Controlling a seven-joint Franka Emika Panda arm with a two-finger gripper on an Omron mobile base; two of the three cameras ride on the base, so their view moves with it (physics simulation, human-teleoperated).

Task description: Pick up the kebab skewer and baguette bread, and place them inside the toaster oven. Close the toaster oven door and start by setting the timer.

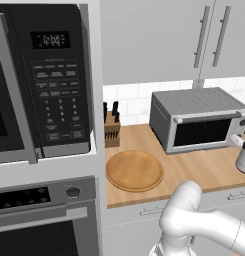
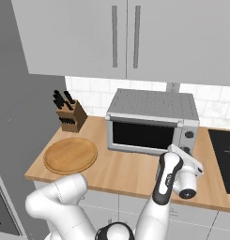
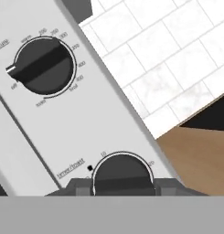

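Tool (image 3: pixel 123 186) pressed onto timer knob (image 3: pixel 122 176) at lower right of toaster oven (image 2: pixel 151 121) control panel; fingers (image 3: pixel 76 186) pinched on either side of knob, seen in hand view flanking dark dial. Knob bar lies roughly lengthwise between fingertips, so grip sits at ends of its long axis. Knob directly ahead of tool, along approach line; no sideways offset apparent. Temperature knob (image 3: pixel 42 66) sits higher on same panel, well apart from tool.

Toaster oven stands on wooden tabletop (image 2: pixel 121 171) against tiled wall. Toaster oven door (image 2: pixel 143 136) upright and flush with frame, judged closed. Kebab skewer and baguette bread presumably inside; dark glass hides interior, cannot confirm. Round wooden board (image 1: pixel 134 170) lies bare to left, beside knife block (image 1: pixel 111 127).

Judged step: setting timer, last stage of task. Coming move calls for rotation of wrist about knob axis, with grip kept centred to prevent slip off dial.
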